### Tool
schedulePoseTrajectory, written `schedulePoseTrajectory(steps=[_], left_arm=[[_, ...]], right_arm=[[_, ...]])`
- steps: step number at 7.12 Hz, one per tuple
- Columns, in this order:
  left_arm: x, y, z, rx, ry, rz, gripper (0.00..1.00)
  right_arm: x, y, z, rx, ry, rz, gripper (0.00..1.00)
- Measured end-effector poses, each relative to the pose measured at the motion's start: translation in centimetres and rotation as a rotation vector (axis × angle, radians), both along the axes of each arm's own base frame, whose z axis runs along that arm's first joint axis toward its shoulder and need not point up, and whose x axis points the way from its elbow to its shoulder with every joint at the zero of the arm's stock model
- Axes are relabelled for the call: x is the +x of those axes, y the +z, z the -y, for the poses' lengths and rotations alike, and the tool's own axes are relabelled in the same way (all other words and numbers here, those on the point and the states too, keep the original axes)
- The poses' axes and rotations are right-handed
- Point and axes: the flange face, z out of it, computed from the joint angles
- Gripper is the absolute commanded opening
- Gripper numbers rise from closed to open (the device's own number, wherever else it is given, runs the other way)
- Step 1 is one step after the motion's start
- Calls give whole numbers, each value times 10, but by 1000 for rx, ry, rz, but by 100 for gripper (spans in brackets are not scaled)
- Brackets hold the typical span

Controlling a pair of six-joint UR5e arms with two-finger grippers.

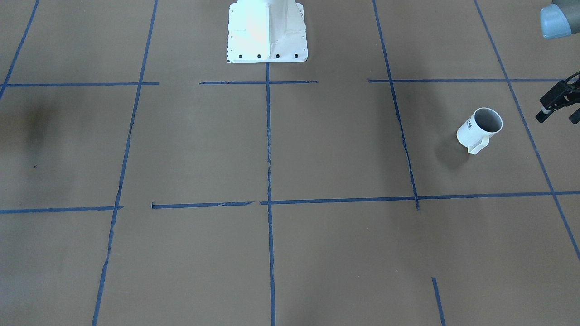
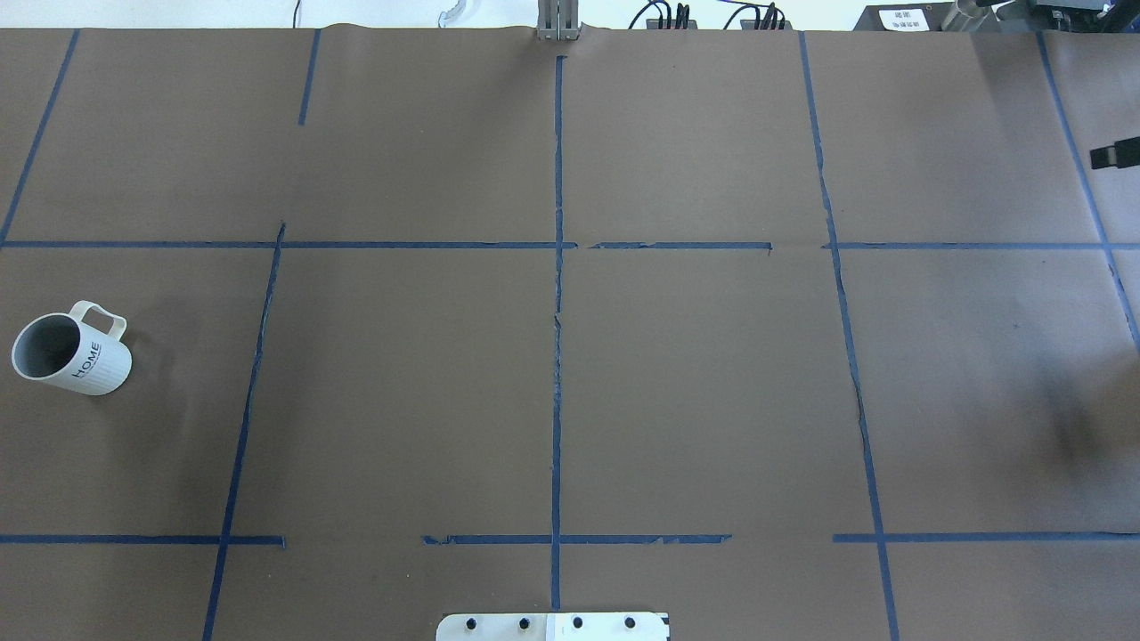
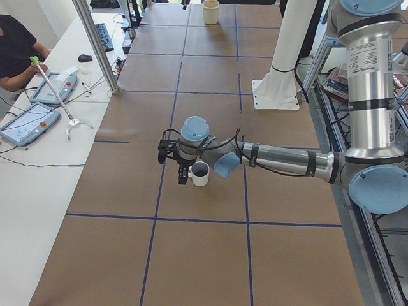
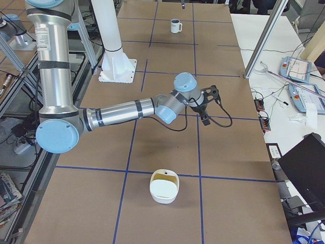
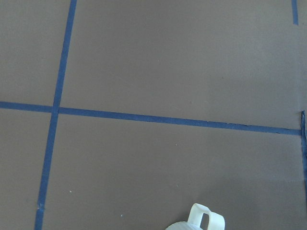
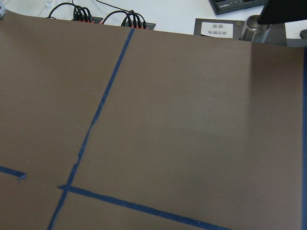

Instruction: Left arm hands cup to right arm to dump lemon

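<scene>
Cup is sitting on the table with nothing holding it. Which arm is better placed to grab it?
Left. The left gripper hangs just beside the cup, jaws apart and empty. The right arm is out over the opposite end of the table, well away from the cup.

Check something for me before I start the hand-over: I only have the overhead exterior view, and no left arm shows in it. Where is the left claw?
Observer: In the front-facing view the left claw hangs just to the robot's left of the cup, apart from it.
Operator: Open or shut?
Observer: Its fingers look spread there, so open, though the frame edge cuts part of it off.
Operator: Anything past my right edge?
Observer: Yes. The exterior right view shows a white container, yellowish inside, on the table towards the robot's right end.
</scene>
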Motion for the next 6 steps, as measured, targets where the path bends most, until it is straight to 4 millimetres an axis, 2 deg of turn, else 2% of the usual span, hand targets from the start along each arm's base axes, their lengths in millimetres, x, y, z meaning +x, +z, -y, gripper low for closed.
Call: schedulePoseTrajectory(steps=[1,3,5,6], left_arm=[[-24,5,1,21,57,14,100],[-52,3,8,22,111,5,100],[-79,14,-1,-26,99,-3,100],[-85,24,-9,-67,95,-20,100]], right_arm=[[23,31,-23,-26,-25,-22,100],[47,63,-52,-58,-54,-10,100],[52,81,-60,-114,-67,-1,100],[51,86,-61,-136,-88,-6,100]])
